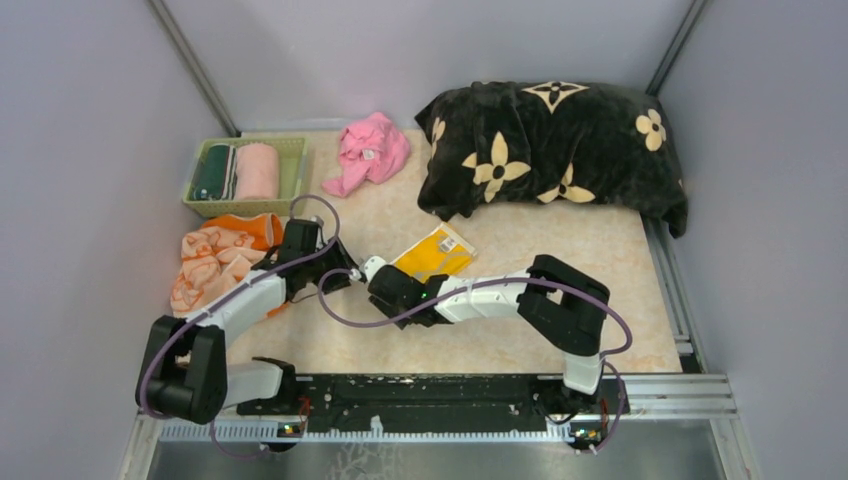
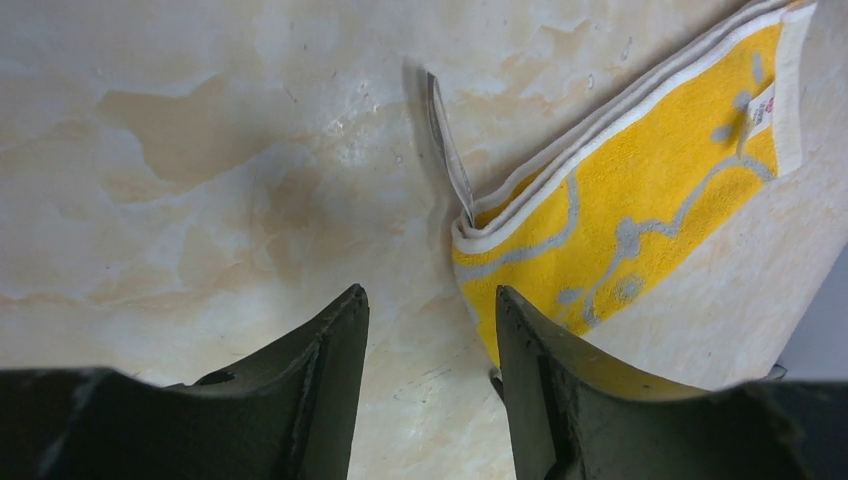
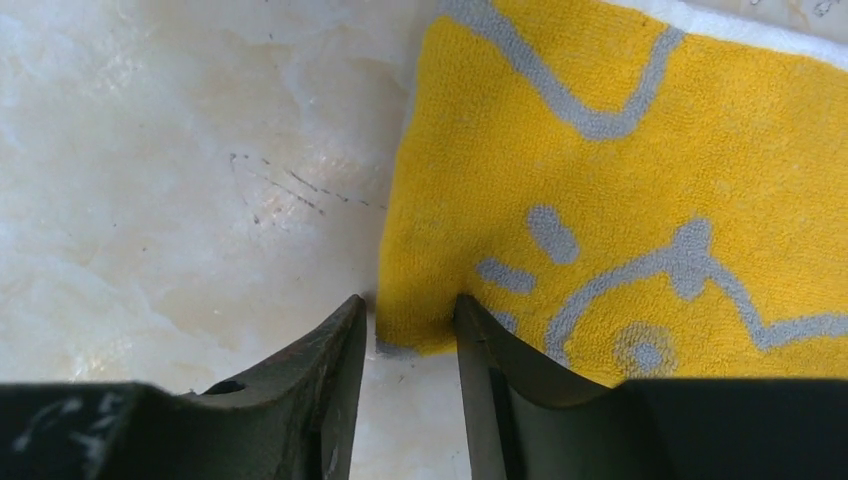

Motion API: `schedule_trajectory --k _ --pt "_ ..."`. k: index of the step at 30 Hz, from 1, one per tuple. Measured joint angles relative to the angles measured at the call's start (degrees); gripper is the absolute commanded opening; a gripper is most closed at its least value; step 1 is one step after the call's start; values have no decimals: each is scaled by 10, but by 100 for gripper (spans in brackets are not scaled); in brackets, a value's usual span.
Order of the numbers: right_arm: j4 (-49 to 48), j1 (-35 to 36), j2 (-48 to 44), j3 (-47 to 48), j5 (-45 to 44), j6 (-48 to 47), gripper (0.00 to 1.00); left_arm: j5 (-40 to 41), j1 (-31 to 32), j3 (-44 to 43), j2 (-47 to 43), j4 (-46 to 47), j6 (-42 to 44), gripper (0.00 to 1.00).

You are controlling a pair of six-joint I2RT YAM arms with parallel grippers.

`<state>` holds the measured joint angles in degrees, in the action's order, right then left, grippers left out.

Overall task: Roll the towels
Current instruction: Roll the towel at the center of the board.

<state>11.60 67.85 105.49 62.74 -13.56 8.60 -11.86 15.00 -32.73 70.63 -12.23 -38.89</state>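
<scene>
Mid table (image 1: 520,340): folded yellow towel (image 1: 437,252), lying at an angle. L gripper (image 1: 347,274) & R gripper (image 1: 372,268) both at its near-left corner, tips close together. Left edge: crumpled peach towel (image 1: 212,262), partly under L arm. Behind it, green basket (image 1: 294,168) w/ dark roll (image 1: 212,172) & pink roll (image 1: 257,170). At back: pink cloth (image 1: 370,150), black blanket (image 1: 555,140) w/ beige flowers.

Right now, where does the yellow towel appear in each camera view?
Top external: towel at centre, folded.
Left wrist: towel at upper right, lying diagonally.
Right wrist: towel fills the right side, its corner at bottom centre.
Shared landmark: beige table under it.
</scene>
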Motion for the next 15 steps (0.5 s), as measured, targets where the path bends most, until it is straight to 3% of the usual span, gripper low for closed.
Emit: schedule_trajectory --k 8,15 --pt "-19 2 -4 -12 -27 29 0 -45 -1 18 37 7 -43 58" --pt "-69 0 -31 -58 12 108 0 -74 0 44 30 17 -82 58"
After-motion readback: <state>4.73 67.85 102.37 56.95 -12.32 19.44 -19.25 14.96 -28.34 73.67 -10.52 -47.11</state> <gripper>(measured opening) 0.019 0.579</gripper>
